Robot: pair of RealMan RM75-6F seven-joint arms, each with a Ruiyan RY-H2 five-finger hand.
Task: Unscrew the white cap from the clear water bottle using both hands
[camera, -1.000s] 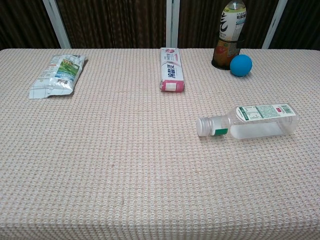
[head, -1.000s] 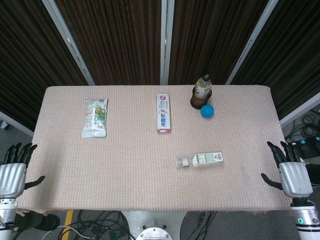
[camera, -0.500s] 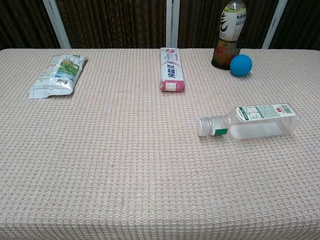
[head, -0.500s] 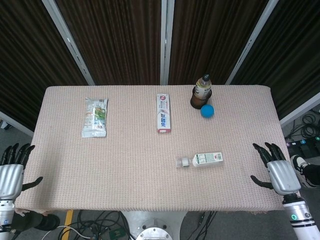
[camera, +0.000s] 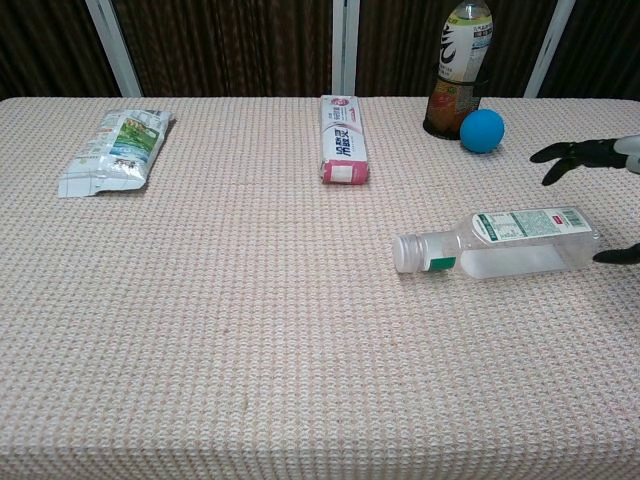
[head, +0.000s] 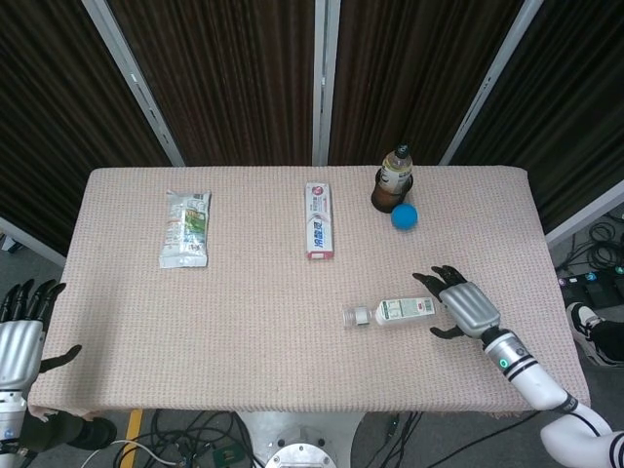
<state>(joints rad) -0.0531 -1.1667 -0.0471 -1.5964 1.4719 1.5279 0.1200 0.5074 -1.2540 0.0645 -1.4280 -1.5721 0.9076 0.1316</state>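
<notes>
The clear water bottle (head: 402, 310) (camera: 510, 242) lies on its side on the table's front right part. Its white cap (head: 354, 317) (camera: 406, 253) points left. My right hand (head: 464, 304) (camera: 592, 155) hovers open just right of the bottle's base, fingers spread toward it, not touching it as far as I can tell. My left hand (head: 19, 336) hangs open off the table's front left corner, far from the bottle, and holds nothing.
A tea bottle (head: 394, 176) in a dark holder and a blue ball (head: 404, 216) stand at the back right. A white-and-pink box (head: 319, 219) lies at back centre, a snack packet (head: 185, 228) at back left. The woven cloth (head: 244, 322) covers the table.
My right hand has swung in from the table's right edge leftward to the bottle's base. The left hand has stayed where it was. The bottle has not moved.
</notes>
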